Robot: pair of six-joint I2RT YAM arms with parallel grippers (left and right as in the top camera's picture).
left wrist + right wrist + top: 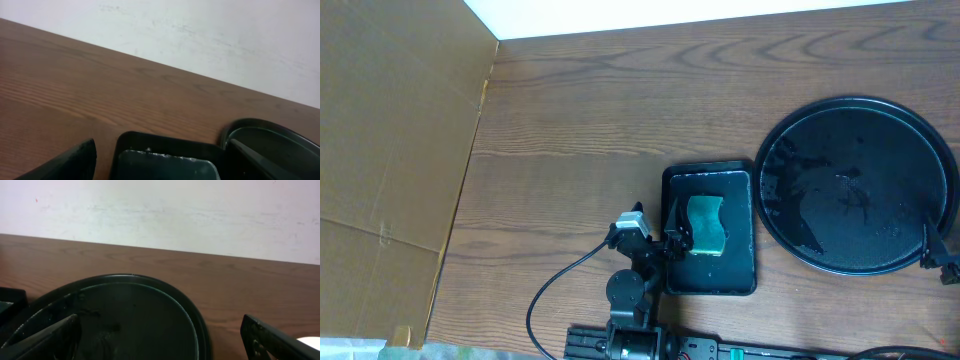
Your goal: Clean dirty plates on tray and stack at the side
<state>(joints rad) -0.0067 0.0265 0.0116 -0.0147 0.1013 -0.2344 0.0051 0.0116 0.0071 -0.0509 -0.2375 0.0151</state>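
From overhead we see the whole layout, which neither wrist camera gives. A round black tray (840, 140) sits at the right, its far rim close to the frame edge. A small rectangular black tray (710, 275) lies just beside it to the left (we cannot tell whether the rims touch). The left wrist view adds only the low angle. It shows the left tool (162, 141) with its fingers spread wide over the small tray's near rim, gripping nothing. The right wrist view shows the right tool (161, 317) equally wide open, low over the round tray's near edge. The overhead camera catches just a sliver of that arm at the right border.

The widest stretch of open wood on the bench (580, 120) runs from the cardboard panel (390, 150) on the left across to the two trays. A pale wall stands behind it.

The small tray holds a teal sponge (705, 225), lying flat. The round tray carries only wet streaks and droplets.

Where the plates are we cannot tell. A small white curve shows in the lower right corner of the right wrist view, too little to name.
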